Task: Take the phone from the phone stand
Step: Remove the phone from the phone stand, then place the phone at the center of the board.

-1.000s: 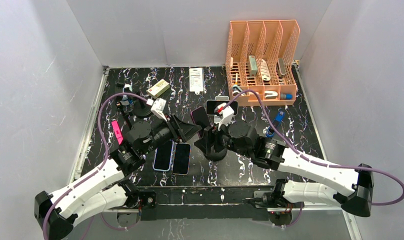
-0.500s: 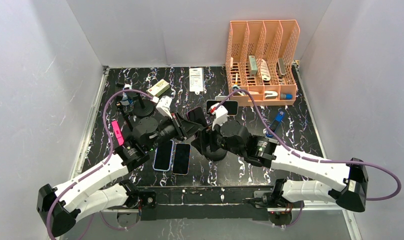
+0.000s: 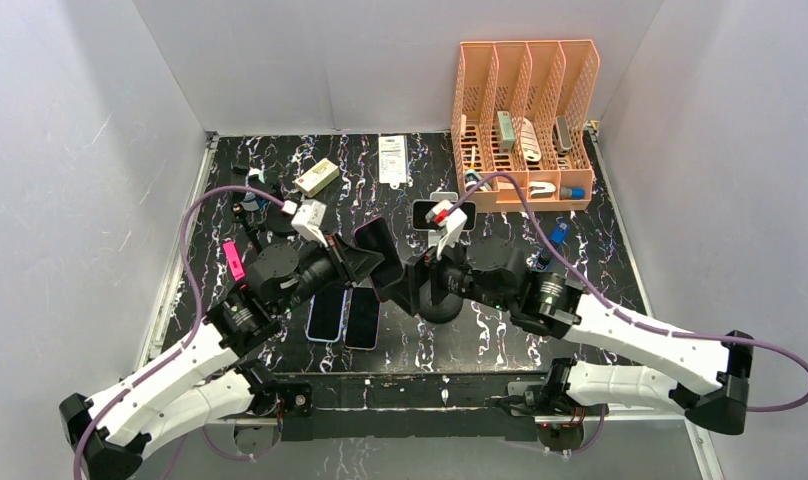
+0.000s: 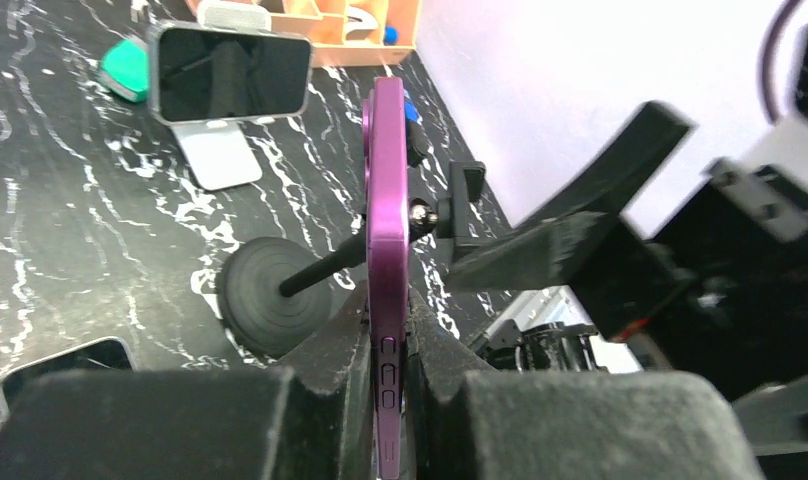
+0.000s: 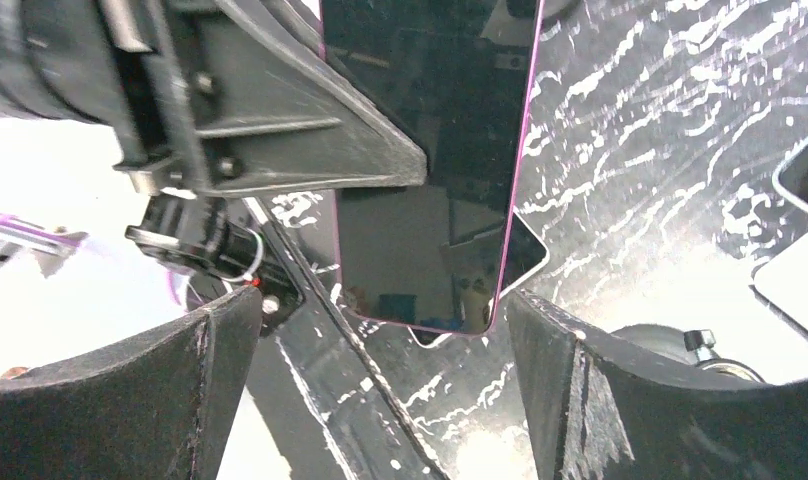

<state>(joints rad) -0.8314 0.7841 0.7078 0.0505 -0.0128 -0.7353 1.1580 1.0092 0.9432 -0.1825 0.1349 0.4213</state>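
The phone [image 4: 387, 180], in a purple case, stands on edge with my left gripper [image 4: 388, 300] shut on its lower end. From above the phone [image 3: 373, 243] is dark and tilted, with the left gripper [image 3: 365, 268] on it. The black phone stand has a round base [image 4: 270, 305], and its head [image 4: 467, 195] sits close beside the phone's screen side; whether they touch I cannot tell. My right gripper [image 5: 380, 380] is open wide just below the phone's screen [image 5: 430, 170], holding nothing. The top view shows the right gripper [image 3: 412, 285] beside the stand base [image 3: 442, 310].
A second phone [image 3: 443, 213] rests on a pale stand behind. Two phones [image 3: 344, 314] lie flat near the front edge. An orange organizer [image 3: 525, 120] stands at the back right. A pink marker [image 3: 234, 263] lies at the left.
My left gripper has shut on the phone and drawn it left and nearer. The right gripper's jaws have spread wider, and the right arm has shifted a little.
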